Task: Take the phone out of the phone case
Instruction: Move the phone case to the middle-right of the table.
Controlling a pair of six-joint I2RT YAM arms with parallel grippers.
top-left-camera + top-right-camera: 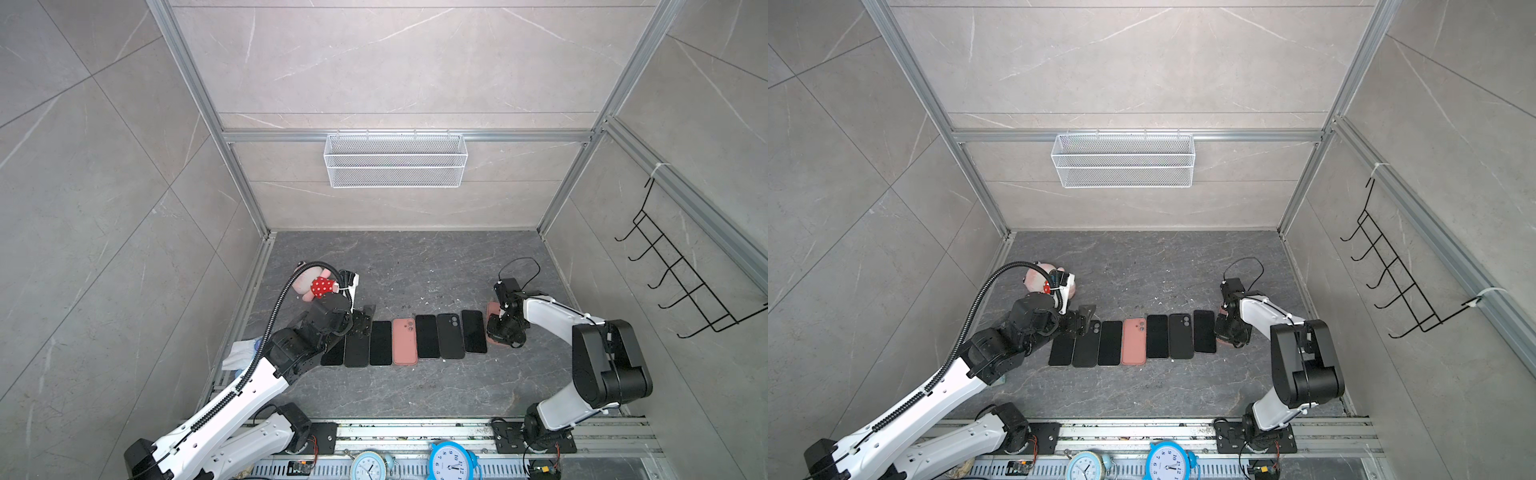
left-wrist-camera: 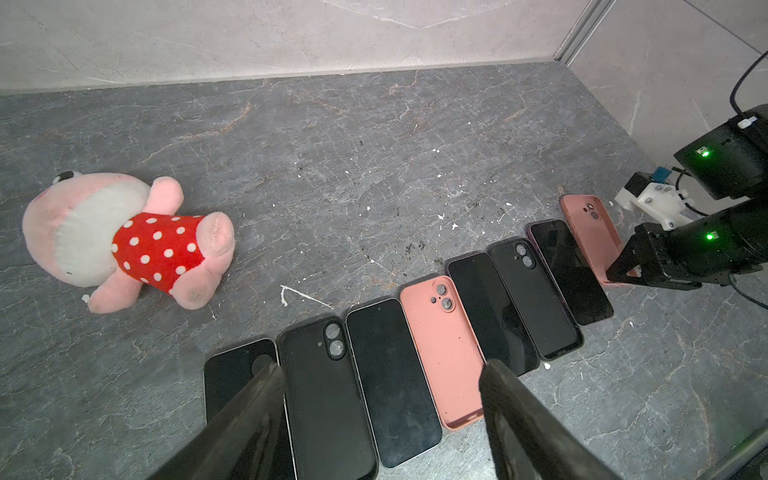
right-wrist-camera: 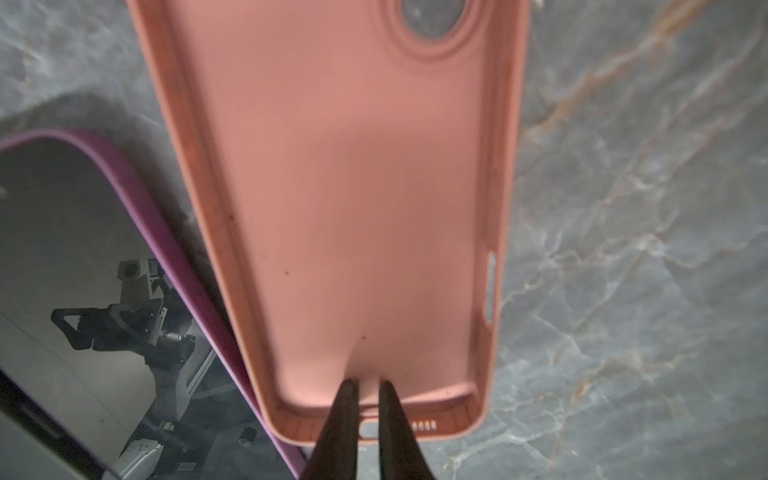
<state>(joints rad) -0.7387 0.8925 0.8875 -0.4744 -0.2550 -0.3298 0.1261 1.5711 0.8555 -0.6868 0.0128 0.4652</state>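
An empty pink phone case [image 3: 340, 187] lies open side up at the right end of the row, also seen in a top view [image 1: 493, 309] and in the left wrist view [image 2: 590, 224]. Its edge leans on a purple-edged phone [image 3: 62, 249] [image 1: 473, 330], which lies screen up beside it. My right gripper [image 3: 365, 382] [image 1: 500, 332] [image 2: 615, 274] is at the case's bottom rim, fingers almost together and nothing clamped between them. My left gripper [image 2: 382, 365] [image 1: 365, 316] hangs open above the row's left end, holding nothing.
Several more black phones and a pink case [image 2: 440, 349] and black cases fill the row. A pink plush toy [image 2: 124, 241] lies at the back left and a white cloth [image 1: 239, 353] by the left arm. Two clocks [image 1: 451, 461] stand at the front rail.
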